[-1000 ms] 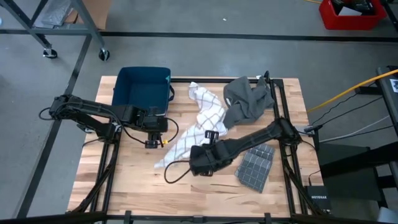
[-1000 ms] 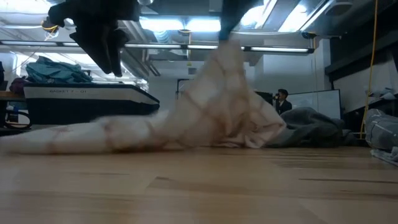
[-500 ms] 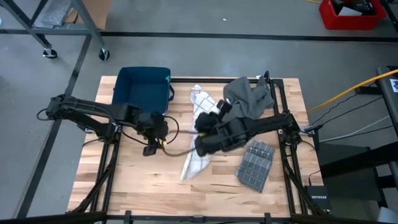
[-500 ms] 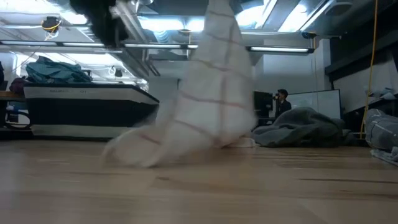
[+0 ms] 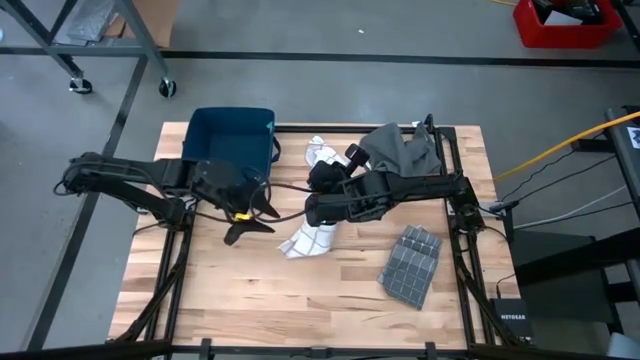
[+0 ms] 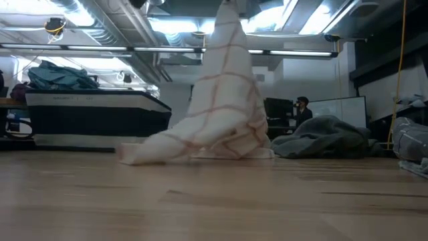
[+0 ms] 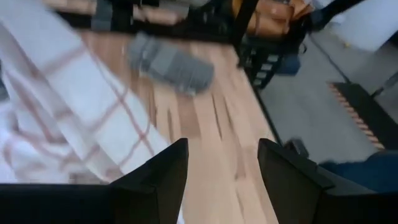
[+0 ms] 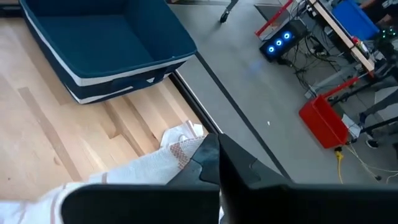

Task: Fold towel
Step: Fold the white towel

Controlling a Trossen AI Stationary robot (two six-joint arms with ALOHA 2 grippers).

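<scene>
The white towel with red checks hangs in a cone from my right gripper, which is shut on it above the middle of the table. The towel's lower folds lie on the wood, and another part lies farther back. In the low view the towel's peak reaches the picture's top edge. My left gripper hovers open just left of the towel and holds nothing. In the left wrist view the towel hangs beside the open fingers. My right gripper pinches a bunched-up part of the towel between its two shut fingers, slanting down from the table's right side. The towel hangs below the fingers, drawn up to a point. Its lower part rests slack on the table.
A dark blue bin stands at the far left. A dark grey cloth heap lies at the far right, and a folded grey towel at the near right. A person sits in the room beyond.
My right gripper has risen and gone toward the far edge with the towel. The towel's long near-left end has slid in across the table and gathered below the gripper. My left gripper has risen and tipped up from pointing down, staying open.
</scene>
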